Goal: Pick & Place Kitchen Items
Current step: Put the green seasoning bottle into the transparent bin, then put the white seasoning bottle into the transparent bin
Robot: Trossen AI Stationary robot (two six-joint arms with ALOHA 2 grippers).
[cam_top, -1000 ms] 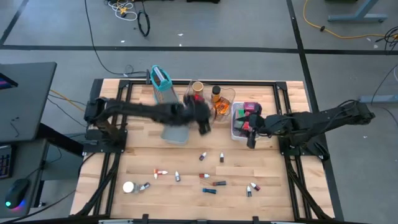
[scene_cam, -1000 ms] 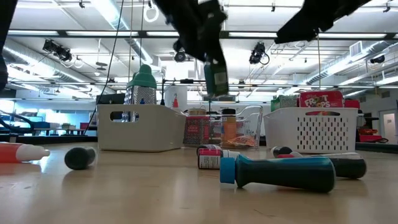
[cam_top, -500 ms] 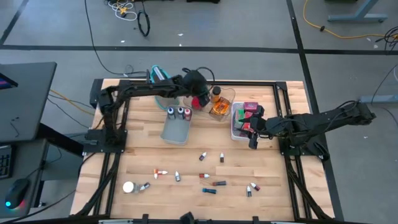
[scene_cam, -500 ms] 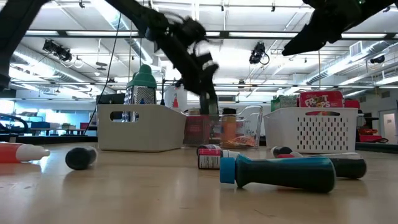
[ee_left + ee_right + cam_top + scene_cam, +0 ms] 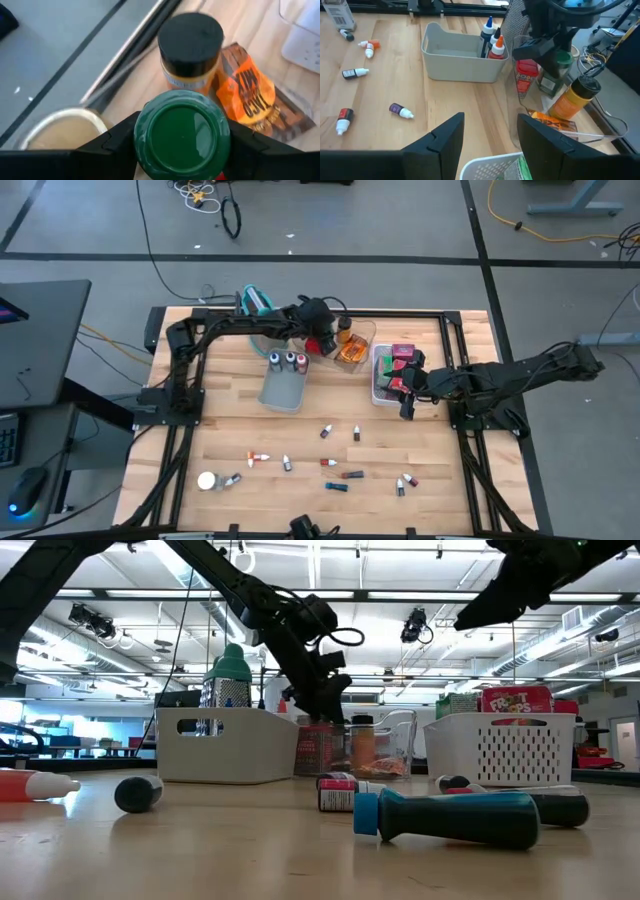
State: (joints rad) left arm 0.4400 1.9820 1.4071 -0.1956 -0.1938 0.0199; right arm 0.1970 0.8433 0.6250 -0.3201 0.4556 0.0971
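We see the left arm stretched along the far edge of the wooden worktop, its left pincer clamped on a green-lidded jar beside the black-capped amber jar and an orange packet. A second ago it blurred mid-worktop over the grey tray. The right pincer hangs fingers apart beside the white basket. Small vials lie scattered nearer us.

three bottles stand in the far end of a tray at mid-table. behind it the left gripper hangs over a clear tray holding jars. right of that sits a basket, beside the right gripper. small vials lie scattered nearer the front.
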